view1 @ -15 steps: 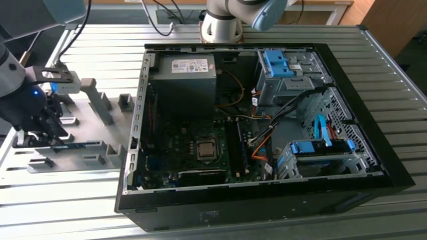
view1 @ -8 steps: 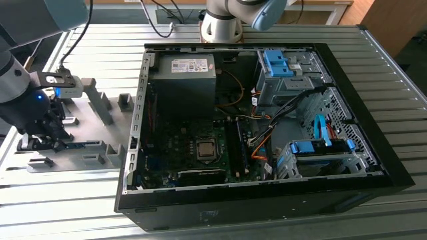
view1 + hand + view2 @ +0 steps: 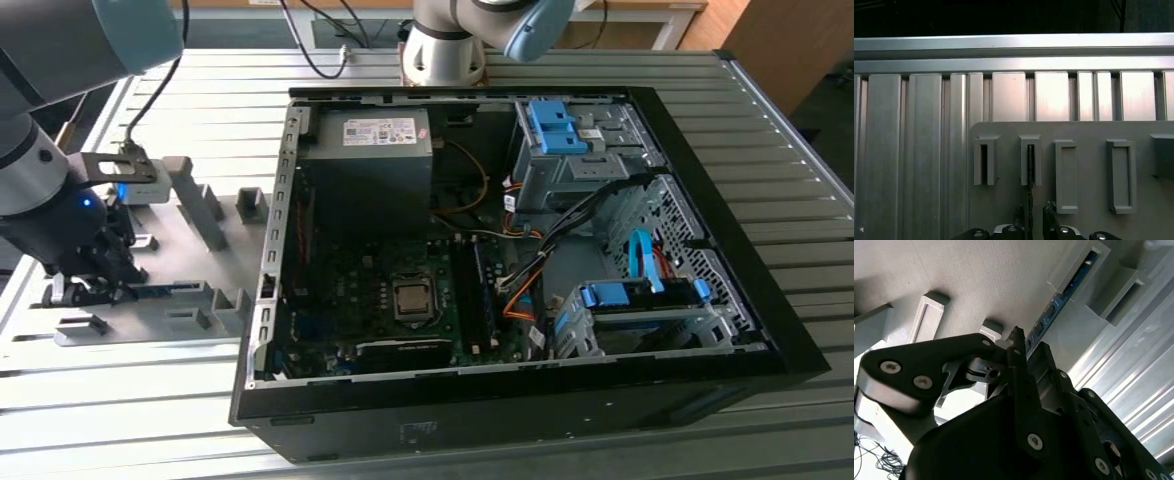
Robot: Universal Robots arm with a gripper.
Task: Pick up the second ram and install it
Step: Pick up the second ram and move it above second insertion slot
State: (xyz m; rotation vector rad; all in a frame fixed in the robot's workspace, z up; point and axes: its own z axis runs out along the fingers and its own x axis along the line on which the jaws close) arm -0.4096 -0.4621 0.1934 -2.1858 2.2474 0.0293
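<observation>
1. Down at the gray fixture plate [image 3: 160, 262], on the exterior view's left, the gripper [image 3: 1030, 347] straddled the second ram [image 3: 1061, 297].
2. Its jaws stood apart, unclamped.
3. The ram stood edgewise in a holder block [image 3: 1023, 150].

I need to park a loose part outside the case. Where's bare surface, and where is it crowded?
Bare: the ribbed aluminium table on the exterior view's right of the open black computer case, and its strip nearest the camera along the gray fixture plate. Crowded: the plate's gray holder blocks around the black gripper, and the cable-filled case interior.
</observation>
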